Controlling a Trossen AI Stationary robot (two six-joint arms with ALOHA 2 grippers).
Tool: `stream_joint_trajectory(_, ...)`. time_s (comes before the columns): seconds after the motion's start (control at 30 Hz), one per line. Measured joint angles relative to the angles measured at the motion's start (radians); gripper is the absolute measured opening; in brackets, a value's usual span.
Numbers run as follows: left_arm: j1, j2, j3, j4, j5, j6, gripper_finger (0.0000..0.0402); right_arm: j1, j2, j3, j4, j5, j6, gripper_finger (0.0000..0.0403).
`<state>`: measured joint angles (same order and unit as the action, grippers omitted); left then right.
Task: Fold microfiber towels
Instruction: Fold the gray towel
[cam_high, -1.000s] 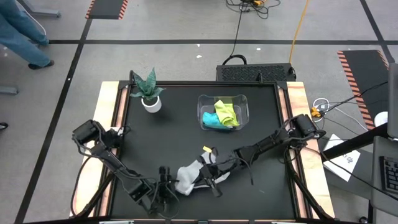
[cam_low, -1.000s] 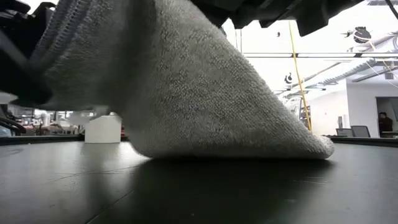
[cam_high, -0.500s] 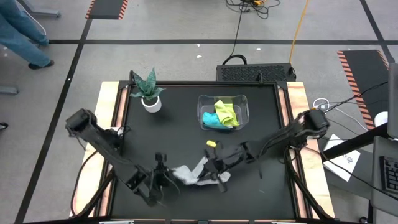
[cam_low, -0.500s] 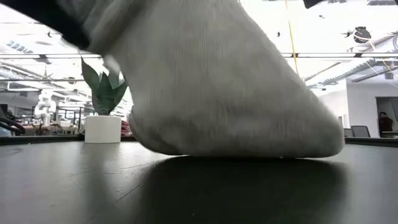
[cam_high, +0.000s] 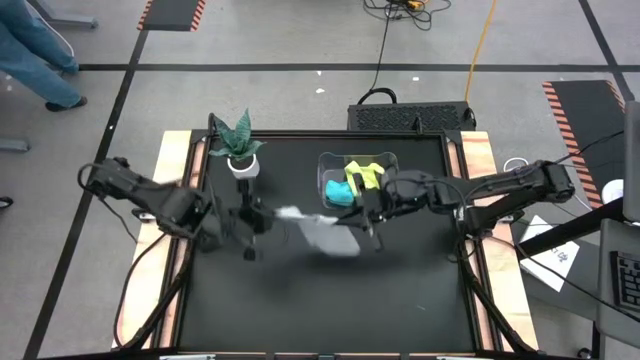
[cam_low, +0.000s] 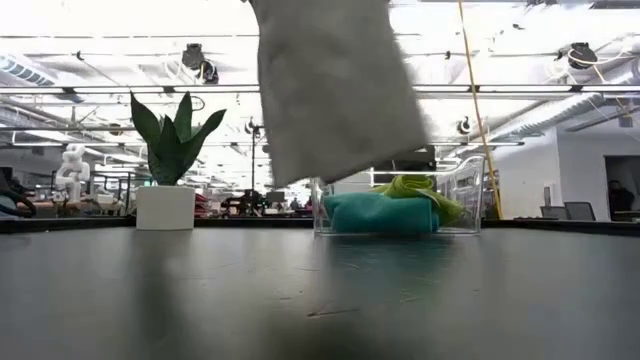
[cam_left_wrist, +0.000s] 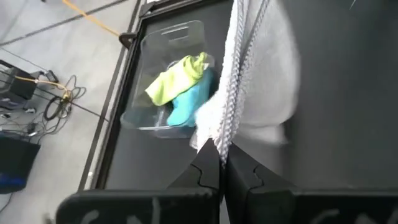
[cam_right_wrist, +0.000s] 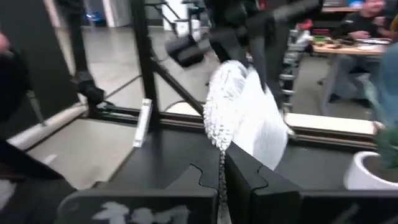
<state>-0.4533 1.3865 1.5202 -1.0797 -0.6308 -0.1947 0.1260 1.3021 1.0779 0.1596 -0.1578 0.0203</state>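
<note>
The light grey towel hangs in the air over the middle of the table, strung between my two grippers. My left gripper is shut on its left end and my right gripper on its right end. In the low view the grey towel hangs well above the tabletop. The yellow-green towel and the teal towel lie bunched in the clear bin at the far side. My left gripper pinches an edge of the grey towel between its two shut fingers, coming tilted down from the table's left. The cloth is lifted clear and sags away from the fingers. My right gripper pinches a bunched edge of the grey towel between its two shut fingers, coming level from the table's right. The cloth is lifted clear of the table and hangs below the hold.
A potted plant in a white pot stands at the far left, close behind my left gripper. The clear bin stands right behind my right gripper. The black tabletop lies bare toward the near edge.
Both grippers have risen and gone from the near edge toward the far edge, drawing apart from each other. The grey towel, whose lower part lay heaped on the table, is now lifted clear and hangs spread between them.
</note>
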Motion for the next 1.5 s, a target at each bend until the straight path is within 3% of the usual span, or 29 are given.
stream_joint_trajectory(0.17, 0.12, 0.001, 0.103, -0.062, 0.078, 0.113, 0.0003, -0.056, 0.019, 0.0, -0.013, -0.004, -0.071, 0.0)
stream_joint_trajectory(0.4, 0.235, 0.001, 0.076, -0.108, 0.173, 0.146, 0.0002, -0.122, 0.099, 0.0, -0.018, -0.007, -0.111, 0.0)
stream_joint_trajectory(0.6, 0.171, 0.015, -0.045, -0.074, 0.342, 0.018, 0.0002, -0.068, 0.186, -0.036, 0.024, -0.097, -0.006, 0.0)
stream_joint_trajectory(0.87, 0.01, 0.073, -0.162, 0.067, 0.5, -0.129, 0.0002, 0.095, 0.247, -0.2, 0.337, -0.104, 0.135, 0.0)
stream_joint_trajectory(1.1, 0.033, 0.108, -0.152, 0.132, 0.498, -0.082, 0.0002, 0.149, 0.259, -0.369, 0.602, -0.042, 0.253, 0.0)
stream_joint_trajectory(1.27, 0.11, 0.121, -0.157, 0.106, 0.501, -0.079, 0.0002, 0.103, 0.258, -0.415, 0.619, -0.022, 0.312, 0.0)
stream_joint_trajectory(1.5, 0.17, 0.146, -0.243, 0.1, 0.518, -0.108, 0.0003, -0.013, 0.258, -0.417, 0.548, -0.079, 0.343, 0.0)
